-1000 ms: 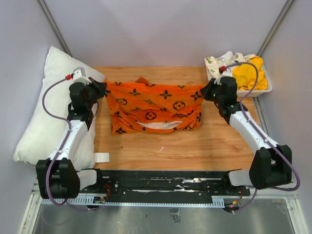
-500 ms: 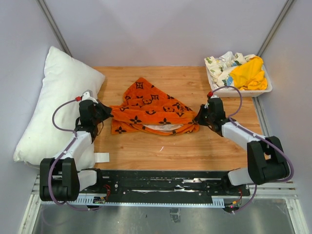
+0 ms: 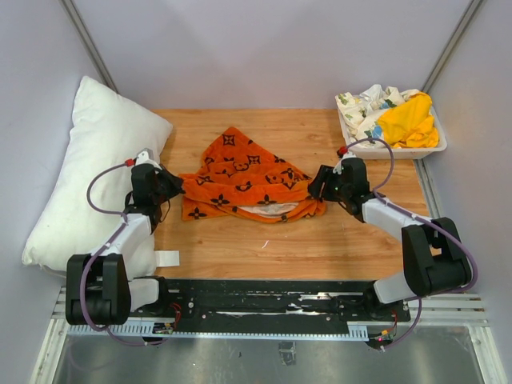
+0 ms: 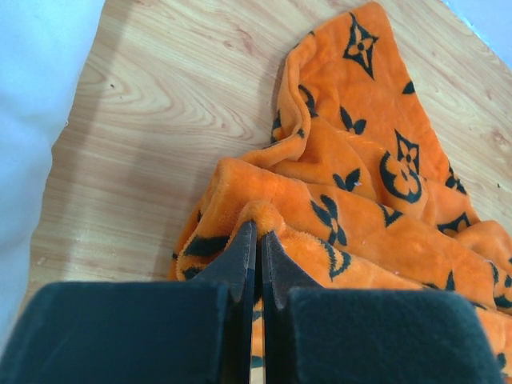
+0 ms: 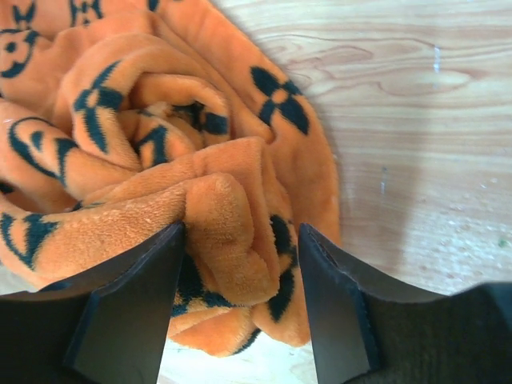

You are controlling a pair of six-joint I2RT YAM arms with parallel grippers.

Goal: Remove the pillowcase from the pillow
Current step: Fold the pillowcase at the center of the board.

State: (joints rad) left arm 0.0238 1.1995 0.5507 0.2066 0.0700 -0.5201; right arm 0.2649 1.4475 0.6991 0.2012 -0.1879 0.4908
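Note:
The orange pillowcase (image 3: 240,180) with black motifs lies crumpled on the wooden board, empty of the pillow. The plump white pillow (image 3: 84,176) rests bare along the board's left edge. My left gripper (image 3: 178,186) is low at the case's left corner, and the left wrist view shows it (image 4: 254,234) shut on a fold of the pillowcase (image 4: 360,184). My right gripper (image 3: 315,186) is at the case's right end. In the right wrist view it (image 5: 240,244) stands open, its fingers (image 5: 128,304) apart around a bunched fold of the pillowcase (image 5: 160,120).
A white tray (image 3: 438,147) at the back right holds a yellow cloth (image 3: 408,120) and a floral-print cloth (image 3: 364,108). A small white slip (image 3: 168,258) lies near the board's front left. Grey walls close in the back and both sides.
Both arms came down and toward the front, and the stretched pillowcase dropped into a heap. The right gripper opened and let go of its corner; the left stays shut.

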